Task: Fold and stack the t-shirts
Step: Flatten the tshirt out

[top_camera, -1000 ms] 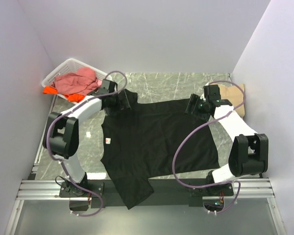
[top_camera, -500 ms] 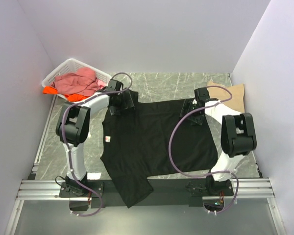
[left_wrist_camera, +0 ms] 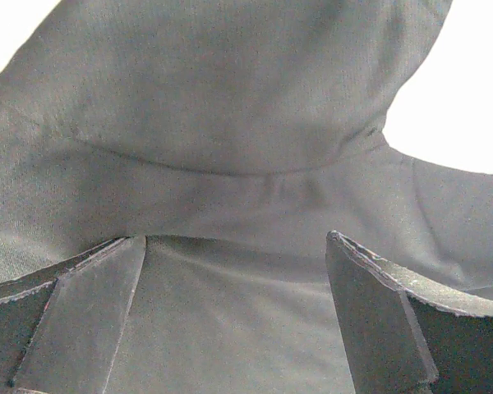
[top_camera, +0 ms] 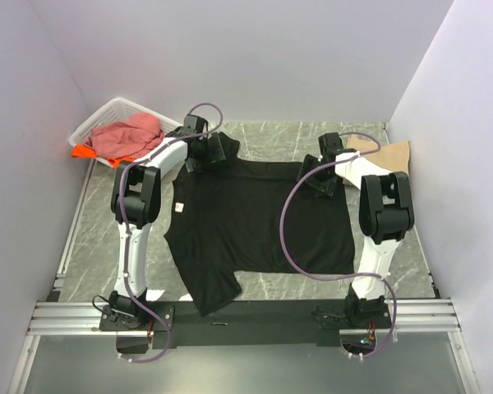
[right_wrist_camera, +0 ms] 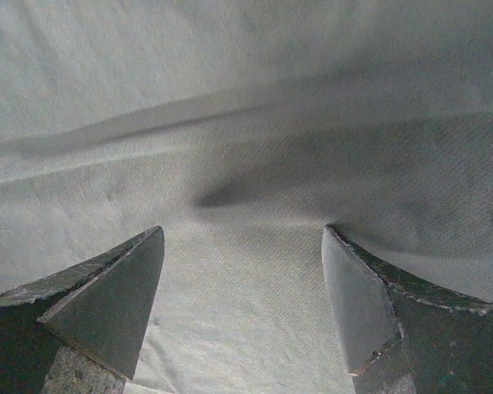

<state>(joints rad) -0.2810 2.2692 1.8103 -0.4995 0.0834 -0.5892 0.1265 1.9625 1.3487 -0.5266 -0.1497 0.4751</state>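
Both arms have stretched farther across the desk [top_camera: 267, 135] than a second ago. The black t-shirt [top_camera: 255, 226] has slid with them, away from the near edge. Its lower sleeve hung well over that edge before and now only just reaches it. We see the left gripper [top_camera: 211, 154] at the shirt's far left corner and the right gripper [top_camera: 319, 179] at its far right corner. In both wrist views the fingers stand wide apart and released, with black cloth lying under and between them. The tan t-shirt [top_camera: 388, 153] lies flat at the far right, just beyond the right arm. The pink t-shirt [top_camera: 127, 135] and the orange t-shirt [top_camera: 82, 151] remain heaped in the white basket [top_camera: 108, 112] at the far left.
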